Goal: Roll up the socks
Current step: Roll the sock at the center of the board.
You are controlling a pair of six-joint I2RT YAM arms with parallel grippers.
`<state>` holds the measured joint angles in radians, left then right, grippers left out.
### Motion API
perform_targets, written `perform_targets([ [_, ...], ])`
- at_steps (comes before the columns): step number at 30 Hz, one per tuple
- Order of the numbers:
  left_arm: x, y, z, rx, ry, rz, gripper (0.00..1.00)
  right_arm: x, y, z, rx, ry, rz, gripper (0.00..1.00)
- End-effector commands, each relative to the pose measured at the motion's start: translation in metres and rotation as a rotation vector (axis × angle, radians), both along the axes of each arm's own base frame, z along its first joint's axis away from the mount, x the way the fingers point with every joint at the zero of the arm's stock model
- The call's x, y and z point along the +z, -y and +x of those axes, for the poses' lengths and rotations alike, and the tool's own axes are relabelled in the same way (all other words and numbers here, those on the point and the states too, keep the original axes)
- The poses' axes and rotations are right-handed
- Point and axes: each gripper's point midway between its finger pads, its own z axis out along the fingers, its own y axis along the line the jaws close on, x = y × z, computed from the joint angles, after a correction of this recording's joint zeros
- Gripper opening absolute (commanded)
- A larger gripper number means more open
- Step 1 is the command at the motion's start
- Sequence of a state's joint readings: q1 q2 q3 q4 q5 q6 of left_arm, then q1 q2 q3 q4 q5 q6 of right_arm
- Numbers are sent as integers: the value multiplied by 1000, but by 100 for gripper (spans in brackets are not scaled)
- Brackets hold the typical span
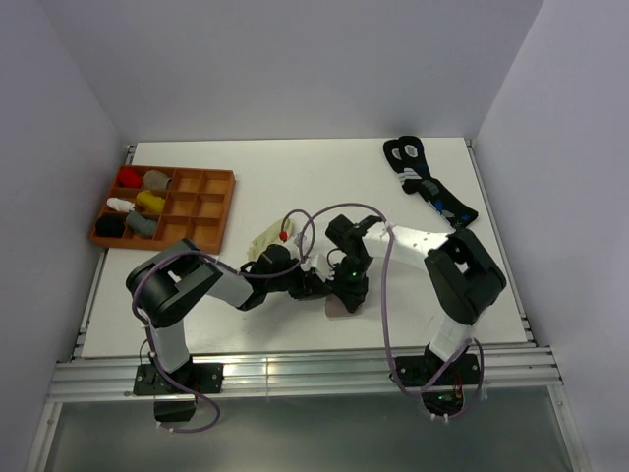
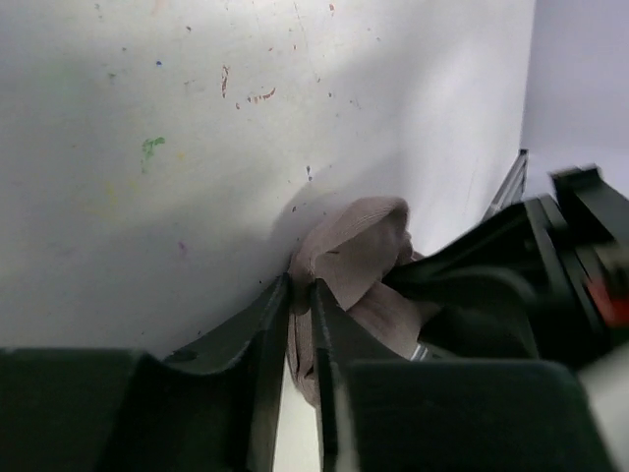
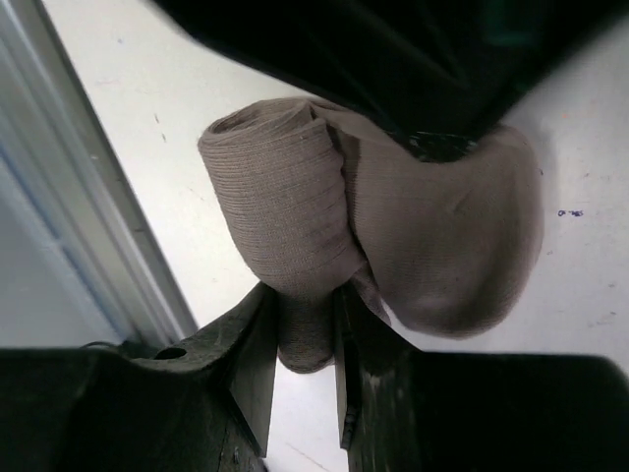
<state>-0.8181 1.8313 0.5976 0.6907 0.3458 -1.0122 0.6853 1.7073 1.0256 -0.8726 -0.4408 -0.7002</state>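
Nearest the arms' bases, the left claw is drawn narrow, its two fingers nipping a thin fold of the taupe sock; the rest of that sock bunches just beyond the fingertips, lying on the worktop. The right claw meets it from the other side, also narrow, pinching the lower edge of the same sock between its fingers; the two claws sit almost touching, the sock between them.

The right wrist view shows what the others do not: the taupe fabric is wound into a tight coil on the side nearer the worktop's edge, with a smoother rounded bulge beside it, under the dark body of the left claw. The left wrist view shows only a crumpled lump, the dark body of the right claw and the speckled worktop surface. From above, the sock is little more than a small taupe patch under both claws, close to the near edge.

Farther back, the cream sock lies loose by the left arm, apart from either claw; beyond it to the left sits an orange tray holding small sock bundles; black socks lie at the far right.
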Motion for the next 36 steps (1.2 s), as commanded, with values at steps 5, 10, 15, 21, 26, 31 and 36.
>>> perform_targets([
  [5, -21, -24, -12, 36, -34, 16, 31, -29, 22, 8, -123, -171, -101, 12],
  [10, -19, -30, -15, 51, -10, -3, 34, -39, 21, 7, -154, -235, -138, 12],
  [15, 0, -45, -21, 90, 55, -47, 34, -38, 22, 10, -172, -278, -153, 13],
  [21, 26, -43, -26, 76, 191, -6, 34, -35, 21, 13, -162, -353, -163, 13],
  [26, 58, -14, -32, -6, 357, 46, 39, -33, 17, 21, -142, -389, -170, 13],
  [31, 66, 2, -21, -72, 476, 151, 42, -36, 20, 28, -102, -383, -180, 13],
  [36, 74, 13, -16, -132, 571, 160, 44, -38, 20, 29, -98, -407, -193, 13],
])
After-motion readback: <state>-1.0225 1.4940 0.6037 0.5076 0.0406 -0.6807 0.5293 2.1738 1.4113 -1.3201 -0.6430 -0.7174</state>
